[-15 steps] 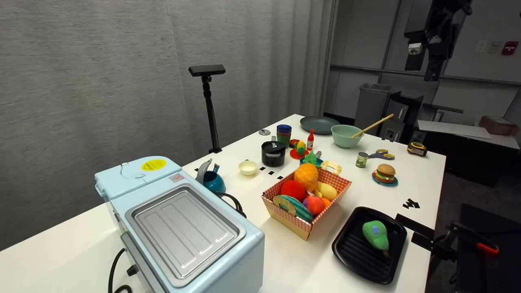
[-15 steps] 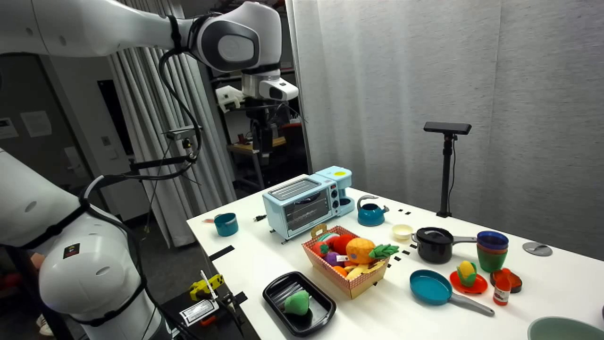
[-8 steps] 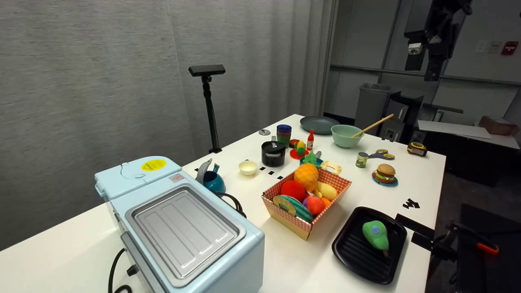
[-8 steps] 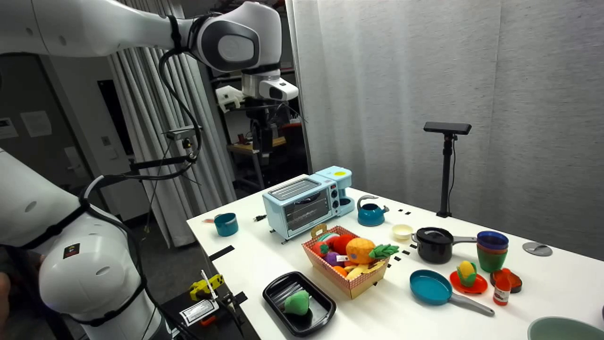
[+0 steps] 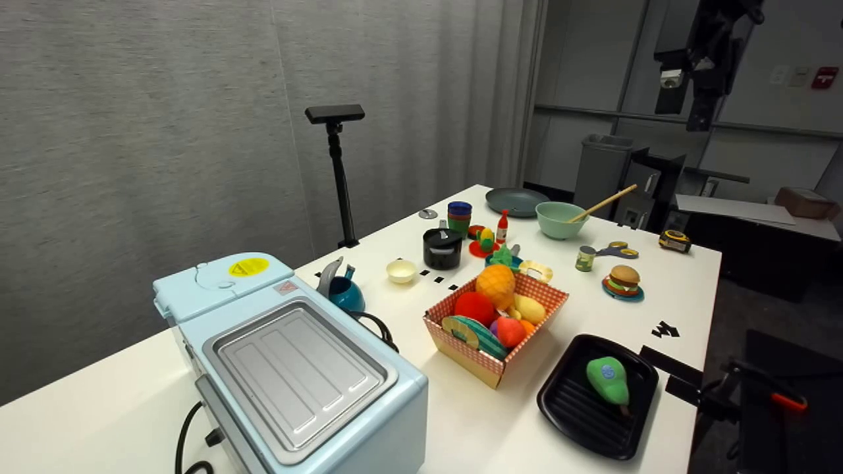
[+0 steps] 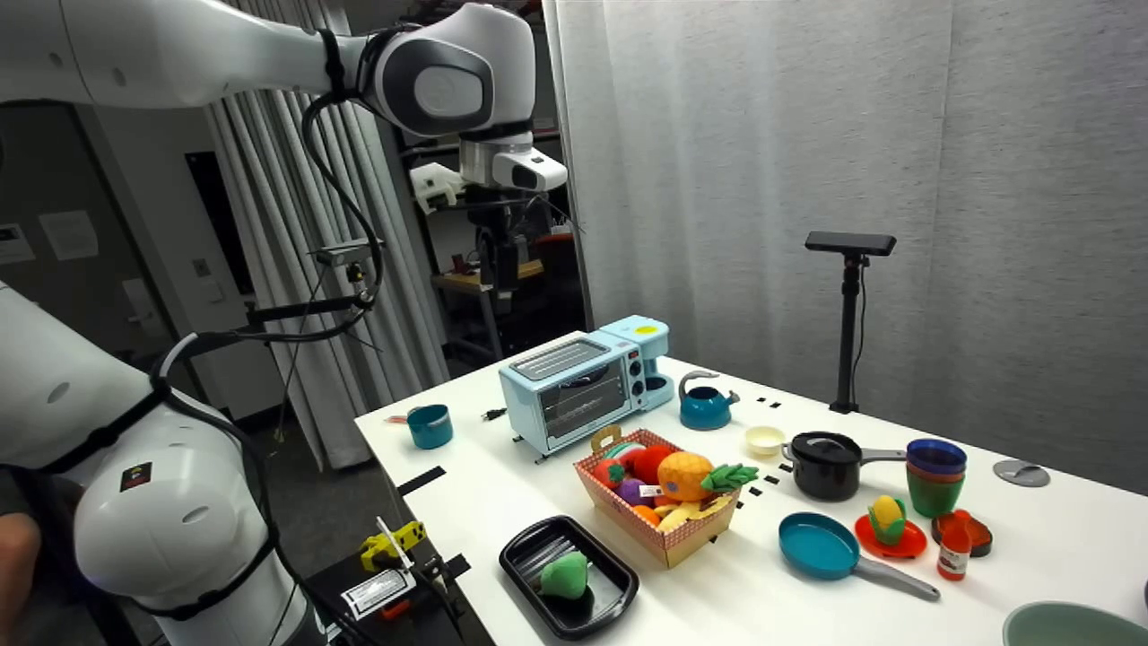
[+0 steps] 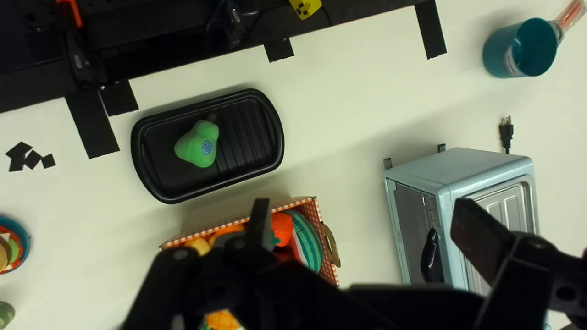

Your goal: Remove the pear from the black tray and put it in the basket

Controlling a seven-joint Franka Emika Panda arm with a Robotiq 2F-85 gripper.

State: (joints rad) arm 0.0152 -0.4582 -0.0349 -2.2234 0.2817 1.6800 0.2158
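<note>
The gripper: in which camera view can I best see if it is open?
The wrist view. There the gripper shows its fingers large and near, with a wide gap between them, so it is open. Both exterior views show the gripper too, but small and dark, so its opening is harder to judge.

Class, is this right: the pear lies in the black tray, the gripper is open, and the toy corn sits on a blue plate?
Not quite: both exterior views show the toy corn on a red plate, not blue. The pear lies in the black tray, and the gripper is open.
</note>
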